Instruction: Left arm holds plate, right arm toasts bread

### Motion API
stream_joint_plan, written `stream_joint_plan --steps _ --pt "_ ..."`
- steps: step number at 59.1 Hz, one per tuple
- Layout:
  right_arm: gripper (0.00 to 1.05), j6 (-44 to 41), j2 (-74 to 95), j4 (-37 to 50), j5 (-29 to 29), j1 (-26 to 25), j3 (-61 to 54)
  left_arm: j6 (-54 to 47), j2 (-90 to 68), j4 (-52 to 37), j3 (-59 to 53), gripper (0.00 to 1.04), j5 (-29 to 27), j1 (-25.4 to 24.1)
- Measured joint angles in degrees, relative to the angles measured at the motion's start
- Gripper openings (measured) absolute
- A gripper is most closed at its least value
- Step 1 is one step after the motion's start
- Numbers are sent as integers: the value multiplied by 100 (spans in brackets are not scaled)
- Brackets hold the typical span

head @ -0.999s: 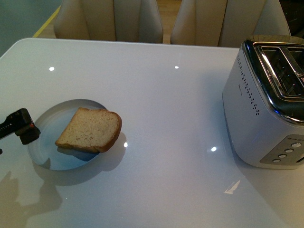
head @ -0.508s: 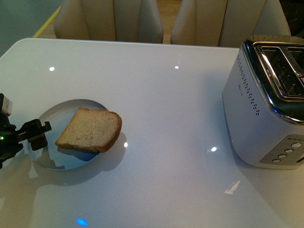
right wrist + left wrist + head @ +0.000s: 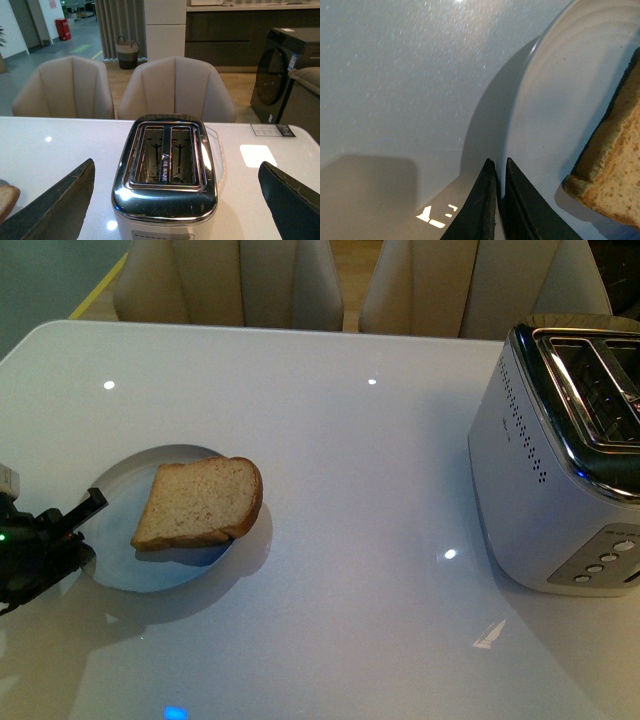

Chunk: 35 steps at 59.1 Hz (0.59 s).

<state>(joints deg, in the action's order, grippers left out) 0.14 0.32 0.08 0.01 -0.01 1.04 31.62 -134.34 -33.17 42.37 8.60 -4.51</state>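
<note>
At the near left edge of the white bench (image 3: 350, 440), the left claw (image 3: 84, 530) is pressed together on the rim of the pale blue-grey plate (image 3: 125, 565). The left wrist view shows its two black fingers (image 3: 479, 200) nearly touching, with the plate's edge (image 3: 560, 100) pinched between them and a dark shadow on the bench beside that rim. The bread (image 3: 200, 503) lies flat on the plate, apart from the claw on the plate's other half, its rounded end reaching over the rim on the side away from the fingers. From the left wrist, a crusted corner of the slice (image 3: 610, 165) sits near the fingertips without touching them. Well apart, on the right side of the bench, stands the silver toaster (image 3: 560, 460) with two empty slots facing up. The right claw (image 3: 176, 166) is held level in front of it, spread wide and holding nothing. Beyond the far edge stand two beige chairs (image 3: 230, 280).
</note>
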Motion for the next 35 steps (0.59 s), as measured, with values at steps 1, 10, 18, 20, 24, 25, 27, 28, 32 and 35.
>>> stream_joint_plan --steps 1,10,18,20,24,25,27,28,32,35 --pt "96 0 -2 0 0 0 0 13 26 -9 -37 3 0 2" --pt "96 0 -2 0 0 0 0 188 531 -9 -605 3 81 26" --pt "96 0 -2 0 0 0 0 369 1303 186 -955 3 129 96" --pt "96 0 0 0 0 0 0 424 1506 267 -1027 3 125 127" --pt "96 0 0 0 0 0 0 546 1932 509 -1123 3 129 210" --pt "96 0 -2 0 0 0 0 555 2004 551 -1134 3 129 232" --pt "96 0 -2 0 0 0 0 603 2225 699 -1161 3 125 302" --pt "96 0 -2 0 0 0 0 656 2371 802 -1172 3 101 354" --pt "96 0 -2 0 0 0 0 780 2800 1147 -1174 3 42 522" --pt "96 0 0 0 0 0 0 905 3136 1427 -1156 3 -31 673"
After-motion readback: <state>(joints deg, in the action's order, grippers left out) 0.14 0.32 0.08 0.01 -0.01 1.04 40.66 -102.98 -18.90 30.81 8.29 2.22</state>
